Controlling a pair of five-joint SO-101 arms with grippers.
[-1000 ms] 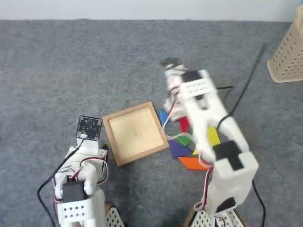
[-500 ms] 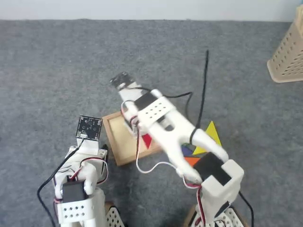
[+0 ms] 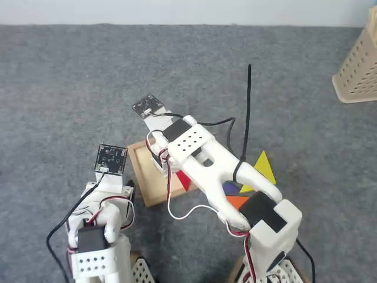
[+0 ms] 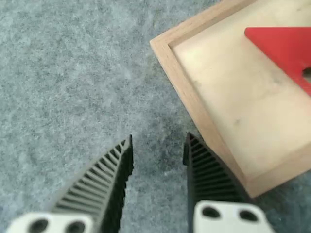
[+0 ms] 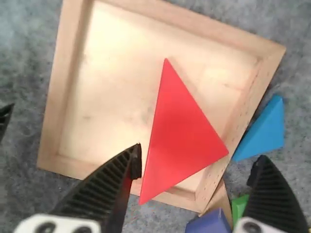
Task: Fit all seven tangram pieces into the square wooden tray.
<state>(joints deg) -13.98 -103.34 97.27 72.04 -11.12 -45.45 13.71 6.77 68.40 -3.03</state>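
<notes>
The square wooden tray (image 3: 141,171) lies on grey carpet between the two arms. A red triangle (image 5: 182,133) lies inside the tray (image 5: 73,92), with one corner at the rim nearest the right wrist camera. My right gripper (image 5: 199,153) hangs open above it, fingers wide on either side. The red triangle (image 3: 184,180) peeks out under the right arm in the high view. Blue (image 5: 262,131), green (image 5: 238,208) and purple (image 5: 209,221) pieces lie just outside the tray. Yellow (image 3: 263,168) and orange (image 3: 235,200) pieces lie right of it. My left gripper (image 4: 158,150) is open over carpet beside a tray corner (image 4: 165,43).
A beige perforated basket (image 3: 356,65) stands at the far right edge. A black cable (image 3: 247,106) rises from the right arm over the carpet. Open carpet stretches across the back and left of the table.
The right arm swung left from the pile of pieces to above the tray, bringing the red triangle with it. The left arm stayed still.
</notes>
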